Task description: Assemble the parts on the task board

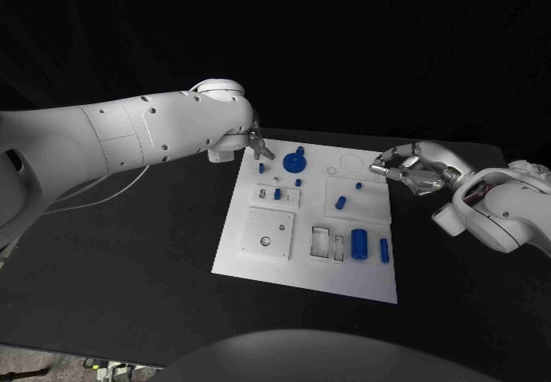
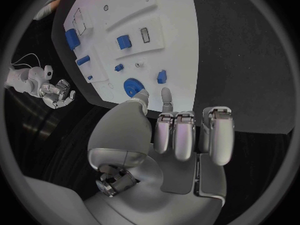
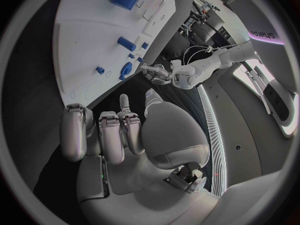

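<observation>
We see the left robot hand point(image 1: 255, 146) at the far corner of the board point(image 1: 264, 263), fingers curled in, holding nothing, with the blue gear point(image 1: 295, 163) just beside it. The right robot hand point(image 1: 410, 169) hovers off the board's opposite far corner, fingers curled, empty. Blue parts point(image 1: 359, 243) lie on the board between and nearer us.

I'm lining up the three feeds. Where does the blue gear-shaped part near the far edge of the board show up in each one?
Head view: the blue gear sits near the task board's far edge, just beside the left hand.
Left wrist view: the gear lies at the board edge just beyond that hand's fingertips.
Right wrist view: the gear shows edge-on, with the left hand next to it.
Shared landmark: the left hand beside the gear.
</observation>
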Robot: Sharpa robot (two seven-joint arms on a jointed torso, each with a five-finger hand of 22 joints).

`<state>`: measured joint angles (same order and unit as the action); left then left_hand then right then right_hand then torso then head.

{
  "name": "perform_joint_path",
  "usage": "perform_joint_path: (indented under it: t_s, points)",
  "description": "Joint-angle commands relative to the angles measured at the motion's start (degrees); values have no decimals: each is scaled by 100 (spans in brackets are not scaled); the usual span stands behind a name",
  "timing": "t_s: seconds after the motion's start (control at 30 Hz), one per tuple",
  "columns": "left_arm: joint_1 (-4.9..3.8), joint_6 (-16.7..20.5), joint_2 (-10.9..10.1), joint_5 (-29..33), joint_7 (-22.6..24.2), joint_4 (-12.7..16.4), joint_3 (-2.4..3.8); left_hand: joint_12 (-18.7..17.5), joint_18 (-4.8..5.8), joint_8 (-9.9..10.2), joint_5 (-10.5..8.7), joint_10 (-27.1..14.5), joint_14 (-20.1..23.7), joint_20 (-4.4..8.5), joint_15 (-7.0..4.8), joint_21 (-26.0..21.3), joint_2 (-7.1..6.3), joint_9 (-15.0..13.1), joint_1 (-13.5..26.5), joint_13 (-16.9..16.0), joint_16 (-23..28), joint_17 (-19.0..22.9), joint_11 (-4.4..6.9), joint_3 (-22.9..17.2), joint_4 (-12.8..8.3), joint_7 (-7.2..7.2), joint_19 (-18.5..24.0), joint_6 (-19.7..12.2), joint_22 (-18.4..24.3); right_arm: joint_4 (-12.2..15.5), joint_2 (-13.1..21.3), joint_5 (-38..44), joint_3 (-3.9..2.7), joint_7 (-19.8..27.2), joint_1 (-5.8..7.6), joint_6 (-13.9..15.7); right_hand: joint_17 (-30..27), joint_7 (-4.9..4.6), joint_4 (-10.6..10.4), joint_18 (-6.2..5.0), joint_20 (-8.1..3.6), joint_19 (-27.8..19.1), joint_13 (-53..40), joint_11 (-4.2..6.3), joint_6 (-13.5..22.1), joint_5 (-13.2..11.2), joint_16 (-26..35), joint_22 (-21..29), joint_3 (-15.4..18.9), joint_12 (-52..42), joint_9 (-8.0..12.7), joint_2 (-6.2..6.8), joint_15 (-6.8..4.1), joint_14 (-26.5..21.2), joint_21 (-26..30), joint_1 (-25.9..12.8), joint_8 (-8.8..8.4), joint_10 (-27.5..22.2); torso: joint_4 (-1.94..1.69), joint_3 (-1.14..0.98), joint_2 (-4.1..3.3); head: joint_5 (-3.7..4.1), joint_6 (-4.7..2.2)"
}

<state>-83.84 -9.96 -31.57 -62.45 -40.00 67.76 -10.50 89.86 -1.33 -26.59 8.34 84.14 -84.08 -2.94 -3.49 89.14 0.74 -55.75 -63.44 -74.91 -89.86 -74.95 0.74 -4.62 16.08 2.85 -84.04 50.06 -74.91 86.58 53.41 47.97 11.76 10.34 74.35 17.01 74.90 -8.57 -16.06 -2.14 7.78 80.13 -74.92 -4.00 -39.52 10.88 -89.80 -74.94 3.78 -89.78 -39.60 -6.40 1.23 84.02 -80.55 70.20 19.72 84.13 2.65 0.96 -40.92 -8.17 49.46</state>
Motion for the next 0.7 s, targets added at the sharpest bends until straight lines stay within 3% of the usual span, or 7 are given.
perform_joint_path:
  t_s: [0.03, 0.7]
  points:
    - [35, -78, 24, -5, -378, -5, 0, 14, 90, -18, 36, 586, -592, 30, -34, -33, -9, -7, -53, -1509, -14, -1505, 42, -34, -8, 2, -493, 39, -1397, -2, -8, 5, 0, -6, -3, -116, 1510, 3, 19, -72, 12, 36, -1508, -46, 35, 20, -20, -1128, -10, -22, 8, -6, 31, 598, -22, 36, -4, 587, 3, 0, -4, 0, 2]
    - [119, -134, 35, 46, -352, -68, -17, 14, 81, -20, 88, 586, -592, 30, -35, -59, 16, -19, -122, -1509, -14, -1505, 45, -56, -7, -5, -471, 60, -1375, -2, 8, 8, 0, -37, -3, -152, 1510, 2, 33, -73, 13, 33, -1508, -49, 32, 51, -20, -1127, -20, -22, 9, -11, 33, 598, -18, 63, -2, 587, 8, 5, -4, 9, 42]
